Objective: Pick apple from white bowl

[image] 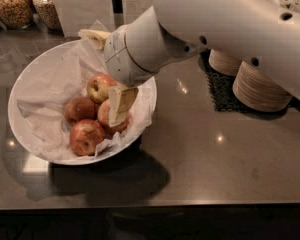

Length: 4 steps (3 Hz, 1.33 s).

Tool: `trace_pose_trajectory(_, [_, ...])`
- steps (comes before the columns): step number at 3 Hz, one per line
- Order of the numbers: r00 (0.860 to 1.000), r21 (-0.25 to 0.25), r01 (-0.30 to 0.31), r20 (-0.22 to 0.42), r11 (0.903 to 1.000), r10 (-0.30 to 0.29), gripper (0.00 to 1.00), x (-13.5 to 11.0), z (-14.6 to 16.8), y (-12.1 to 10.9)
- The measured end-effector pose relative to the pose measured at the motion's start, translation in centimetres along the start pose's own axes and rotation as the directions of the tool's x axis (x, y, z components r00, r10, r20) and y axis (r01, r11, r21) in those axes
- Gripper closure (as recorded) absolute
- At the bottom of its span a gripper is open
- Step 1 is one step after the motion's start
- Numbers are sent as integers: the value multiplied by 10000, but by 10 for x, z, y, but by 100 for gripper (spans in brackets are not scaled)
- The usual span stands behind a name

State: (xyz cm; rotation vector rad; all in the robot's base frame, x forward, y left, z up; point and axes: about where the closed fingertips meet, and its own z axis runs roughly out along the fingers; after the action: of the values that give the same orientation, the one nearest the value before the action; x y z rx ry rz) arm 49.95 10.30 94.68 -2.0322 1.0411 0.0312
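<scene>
Holding our tool inside the white bowl, we are seeing the apple just beside it, toward the bowl's middle. We are failing to tell whether the tool is spread or pressed together.

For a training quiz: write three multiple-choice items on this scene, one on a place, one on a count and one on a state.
1. Where is the gripper?
A) over the apples in the white bowl
B) above the stacked paper bowls
C) by the jars

2. How many apples lie in the white bowl?
A) two
B) three
C) four

3. The palest apple is:
A) lifted clear of the bowl
B) resting in the bowl
C) on the counter

Key:
1 A: it hangs inside the rim, in front of a red apple.
2 C: four lie on the crumpled paper.
3 B: it sits at the far side of the cluster.
</scene>
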Motion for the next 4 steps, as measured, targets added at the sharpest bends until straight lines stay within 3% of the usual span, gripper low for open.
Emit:
trace_pose_trajectory(1, [9996,880,257,75,9958,-264,0,-2,-4,-21])
trace_pose_trajectory(2, [9999,585,-130,32,9982,128,0,6,4,-16])
trace_pose_trajectory(3, [9960,-339,-831,-344,9960,819,0,17,17,2])
trace_pose_trajectory(4, [9961,-337,-829,-342,9960,817,0,17,17,2])
